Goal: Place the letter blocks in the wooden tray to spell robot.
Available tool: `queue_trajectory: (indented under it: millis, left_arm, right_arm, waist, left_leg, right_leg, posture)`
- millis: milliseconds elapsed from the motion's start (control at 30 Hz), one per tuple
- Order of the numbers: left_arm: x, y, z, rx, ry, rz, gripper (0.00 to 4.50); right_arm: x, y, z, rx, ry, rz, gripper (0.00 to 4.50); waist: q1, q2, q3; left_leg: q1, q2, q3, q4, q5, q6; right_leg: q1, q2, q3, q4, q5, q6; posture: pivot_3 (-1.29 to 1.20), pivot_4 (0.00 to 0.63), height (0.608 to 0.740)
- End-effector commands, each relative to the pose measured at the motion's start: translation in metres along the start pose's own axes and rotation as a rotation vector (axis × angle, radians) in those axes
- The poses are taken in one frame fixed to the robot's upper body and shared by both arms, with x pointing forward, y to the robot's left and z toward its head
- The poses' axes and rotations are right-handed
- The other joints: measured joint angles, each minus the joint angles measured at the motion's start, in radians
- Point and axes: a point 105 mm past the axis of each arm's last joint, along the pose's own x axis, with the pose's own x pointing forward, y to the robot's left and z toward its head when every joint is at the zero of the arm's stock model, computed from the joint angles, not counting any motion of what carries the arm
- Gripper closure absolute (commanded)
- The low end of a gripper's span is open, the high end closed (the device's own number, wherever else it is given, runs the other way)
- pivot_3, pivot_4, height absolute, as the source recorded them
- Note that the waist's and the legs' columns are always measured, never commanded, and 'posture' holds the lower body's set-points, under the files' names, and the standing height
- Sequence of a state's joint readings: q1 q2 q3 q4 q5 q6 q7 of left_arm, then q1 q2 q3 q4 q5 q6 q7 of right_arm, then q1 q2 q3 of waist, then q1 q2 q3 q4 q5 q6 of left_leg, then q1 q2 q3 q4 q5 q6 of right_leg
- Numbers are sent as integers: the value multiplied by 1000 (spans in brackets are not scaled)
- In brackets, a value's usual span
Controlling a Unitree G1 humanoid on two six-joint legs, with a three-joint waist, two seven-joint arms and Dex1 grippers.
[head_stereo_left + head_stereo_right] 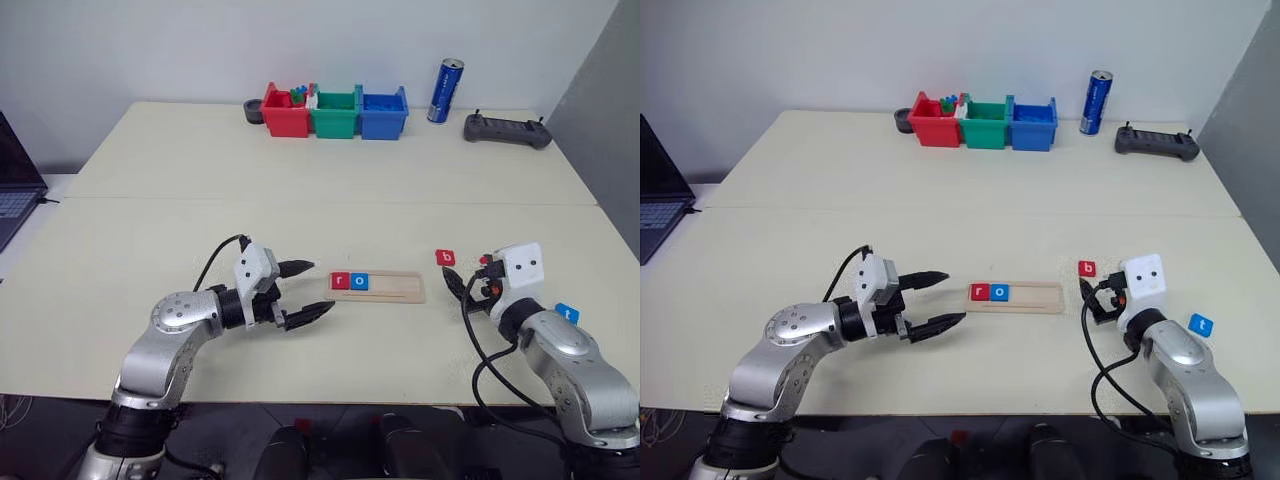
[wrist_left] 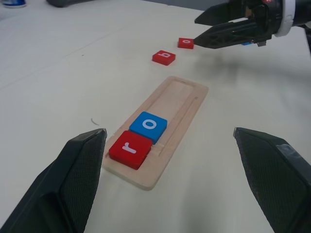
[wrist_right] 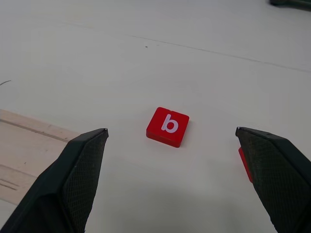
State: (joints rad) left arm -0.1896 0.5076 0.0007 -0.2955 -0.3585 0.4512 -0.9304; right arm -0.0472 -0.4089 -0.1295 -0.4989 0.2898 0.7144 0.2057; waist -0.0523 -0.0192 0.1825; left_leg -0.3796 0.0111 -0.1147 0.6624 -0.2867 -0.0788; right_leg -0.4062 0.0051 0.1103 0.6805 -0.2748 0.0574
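I see pale grooved wooden tray (image 1: 378,286) mid-frame w/ glossy red r (image 1: 340,281), blue o (image 1: 360,282); red square b tile (image 3: 167,126) btwn right gripper (image 3: 170,160) fingers, wide; left gripper (image 1: 305,291) wide, empty.

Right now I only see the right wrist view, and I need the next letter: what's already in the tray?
Observer: The wooden tray holds a red r block and a blue o block at its left end; the rest is bare.
Operator: So b next. Where's t?
Observer: A blue t block lies on the table, right of the b block and nearer the robot.
Operator: That red sliver by my jaws?
Observer: A red o block, right of b.
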Motion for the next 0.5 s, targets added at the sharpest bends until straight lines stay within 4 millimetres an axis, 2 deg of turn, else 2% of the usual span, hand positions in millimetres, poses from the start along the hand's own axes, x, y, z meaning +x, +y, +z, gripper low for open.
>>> queue_trajectory:
  millis: [33,300,500]
  left_arm:
    - [0,-8,9,-11,-50,57,69]
    - [2,-22,8,-36,-65,107,69]
    - [-10,-24,0,-54,-50,164,69]
  right_arm:
    - [-3,-6,4,-14,-23,-47,0]
    - [-1,1,3,-1,-26,-46,0]
    - [9,8,5,27,-33,-43,0]
  waist:
    - [-1,0,0]
    - [-1,0,0]
    - [-6,0,0]
  left_leg:
    - [0,0,0,0,0,0]
    - [0,0,1,0,0,0]
    - [1,1,1,-1,0,0]
  right_leg:
    - [0,0,0,0,0,0]
    - [0,0,1,0,0,0]
    - [0,1,1,0,0,0]
  posture:
    - [0,150,740]
    - [0,150,740]
    - [0,150,740]
